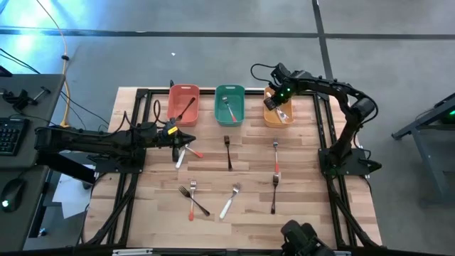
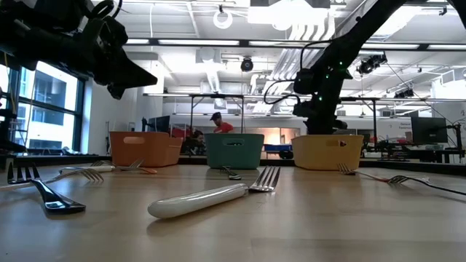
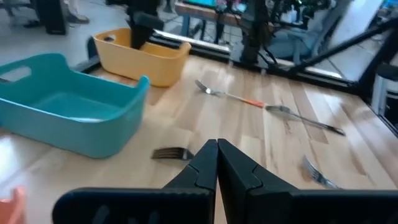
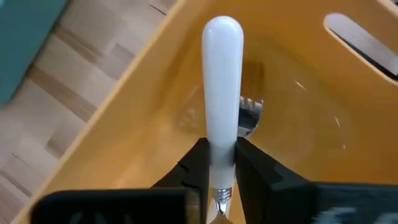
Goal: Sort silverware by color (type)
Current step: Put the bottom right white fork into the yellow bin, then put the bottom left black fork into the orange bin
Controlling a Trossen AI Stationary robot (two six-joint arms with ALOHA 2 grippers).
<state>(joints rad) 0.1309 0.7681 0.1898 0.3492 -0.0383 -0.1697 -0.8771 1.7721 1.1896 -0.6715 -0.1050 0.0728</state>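
High view: red bin (image 1: 183, 104), green bin (image 1: 229, 104), orange bin (image 1: 277, 108) in a row at table's far side; forks/spoons (image 1: 228, 152) scattered on the wood. Right gripper (image 1: 279, 100) sits over orange bin.

Left wrist: left gripper (image 3: 217, 163) clenched, empty, w/ black fork (image 3: 172, 153) just beyond.

Right wrist: right gripper (image 4: 217, 167) grasps white-handled utensil (image 4: 222, 93), glossy handle, inside orange bin (image 4: 155, 124).

left gripper (image 3: 217, 163) fingers pressed together, bottom centre | teal bin (image 3: 68, 115) left | yellow bin (image 3: 146, 59) upper left | red-handled fork (image 3: 231, 95) centre
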